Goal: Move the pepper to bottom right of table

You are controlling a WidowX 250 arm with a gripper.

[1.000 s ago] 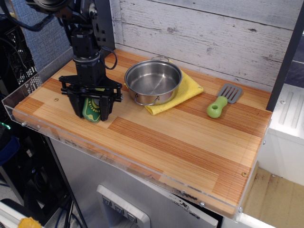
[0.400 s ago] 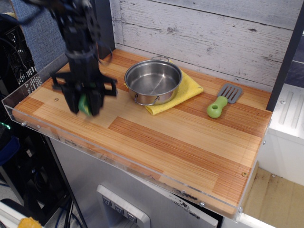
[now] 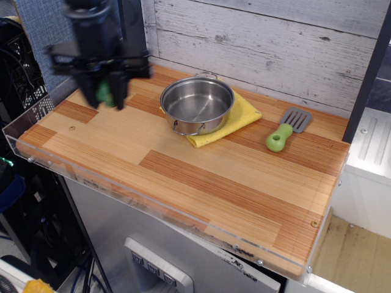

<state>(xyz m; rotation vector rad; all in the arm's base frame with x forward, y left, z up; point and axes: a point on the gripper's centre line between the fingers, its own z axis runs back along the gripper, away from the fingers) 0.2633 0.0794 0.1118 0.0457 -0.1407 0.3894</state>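
Note:
My gripper hangs blurred above the back left part of the table. It is shut on the pepper, of which only a green edge shows between the black fingers. The pepper is lifted well clear of the wooden planks. The bottom right corner of the table lies far from the gripper, across the whole board.
A steel pot stands on a yellow cloth at the back middle. A grey spatula with a green handle lies at the back right. A clear acrylic rim runs along the table's edges. A white plank wall stands behind.
My gripper has risen from the table surface with the pepper held in it, and has shifted a little to the left and back.

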